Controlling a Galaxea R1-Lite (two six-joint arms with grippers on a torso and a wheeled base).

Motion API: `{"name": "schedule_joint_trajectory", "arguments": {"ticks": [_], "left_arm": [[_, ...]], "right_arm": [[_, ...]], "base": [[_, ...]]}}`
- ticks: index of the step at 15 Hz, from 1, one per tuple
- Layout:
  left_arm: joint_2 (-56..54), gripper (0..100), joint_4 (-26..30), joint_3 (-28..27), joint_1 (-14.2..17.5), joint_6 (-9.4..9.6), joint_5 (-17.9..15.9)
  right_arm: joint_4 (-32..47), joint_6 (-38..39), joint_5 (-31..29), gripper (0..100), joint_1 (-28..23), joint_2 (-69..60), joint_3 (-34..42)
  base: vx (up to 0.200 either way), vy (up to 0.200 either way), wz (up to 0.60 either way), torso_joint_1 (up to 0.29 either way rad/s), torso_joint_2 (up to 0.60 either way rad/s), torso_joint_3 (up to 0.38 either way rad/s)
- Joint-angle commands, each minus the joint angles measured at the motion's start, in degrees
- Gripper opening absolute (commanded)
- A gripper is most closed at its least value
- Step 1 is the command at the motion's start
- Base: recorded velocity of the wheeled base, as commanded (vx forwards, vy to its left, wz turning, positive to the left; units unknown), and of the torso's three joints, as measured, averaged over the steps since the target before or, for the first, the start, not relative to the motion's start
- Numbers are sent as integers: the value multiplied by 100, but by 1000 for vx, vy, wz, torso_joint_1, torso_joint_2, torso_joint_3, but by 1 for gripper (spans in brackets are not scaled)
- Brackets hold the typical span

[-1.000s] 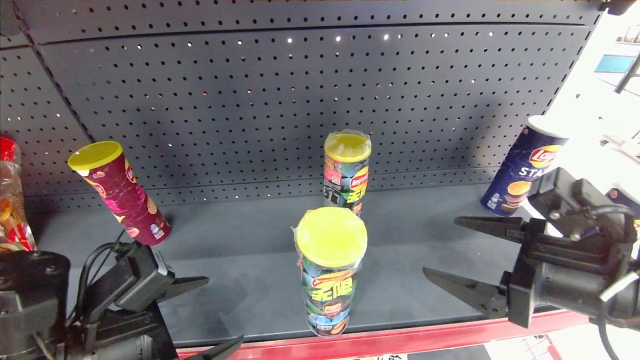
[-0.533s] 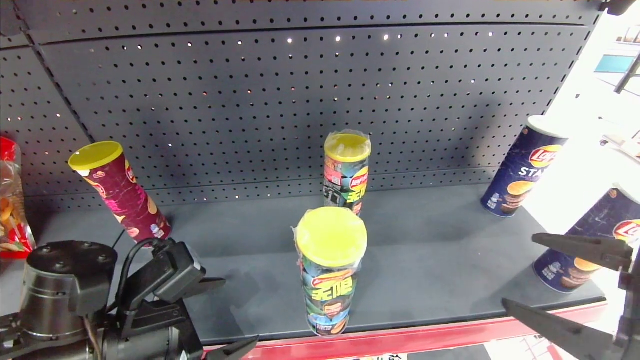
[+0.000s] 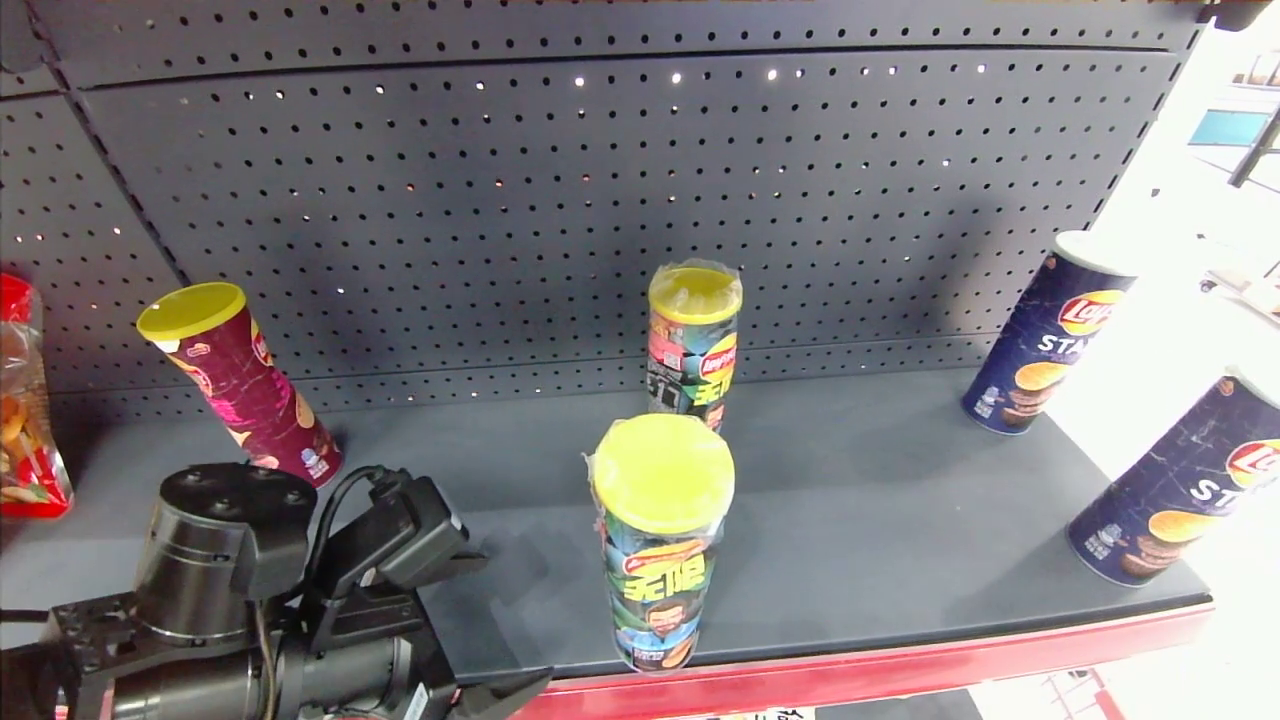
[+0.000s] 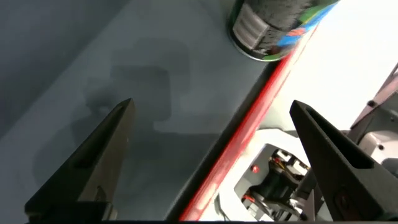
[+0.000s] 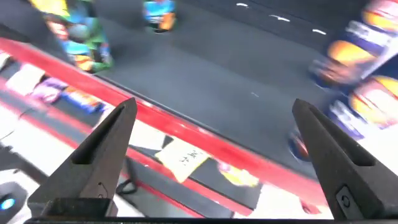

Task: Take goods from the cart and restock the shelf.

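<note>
On the dark shelf (image 3: 850, 500) a yellow-lidded green chip can (image 3: 660, 540) stands at the front middle, with a second one (image 3: 693, 340) behind it. A maroon can (image 3: 235, 385) leans at the back left. Two blue cans stand on the right, one at the back (image 3: 1045, 335) and one at the front (image 3: 1165, 490). My left gripper (image 3: 490, 625) is open and empty over the shelf's front edge, just left of the front green can (image 4: 267, 28). My right gripper (image 5: 214, 104) is open and empty in front of the shelf's red edge (image 5: 186, 127), facing the blue cans (image 5: 367, 81).
A red snack bag (image 3: 25, 400) sits at the shelf's far left. A perforated back panel (image 3: 600, 200) closes the rear. Bare shelf lies between the green cans and the blue ones. A price label (image 5: 183, 155) hangs below the red edge.
My right arm has pulled back off the shelf and out of the head view, uncovering the front blue can. My left arm has moved right, toward the front green can.
</note>
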Motion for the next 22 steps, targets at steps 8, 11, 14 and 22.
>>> {"name": "schedule_joint_trajectory", "arguments": {"ticks": [8, 11, 14, 22], "left_arm": [[482, 100, -8, -392, -114, 1, 43], [587, 100, -8, -463, -131, 1, 43], [728, 100, -8, -612, -131, 1, 43], [1141, 100, -8, -1043, -307, -8, 43]], "right_arm": [[630, 318, -42, 100, -1596, -1647, 385], [630, 318, -51, 100, -1614, -1647, 446], [630, 318, -42, 100, -1728, -1647, 446], [630, 318, -59, 100, -1737, -1647, 429]], "base": [[0, 0, 0, 0, 0, 0], [0, 0, 0, 0, 0, 0], [0, 0, 0, 0, 0, 0], [0, 0, 0, 0, 0, 0]]}}
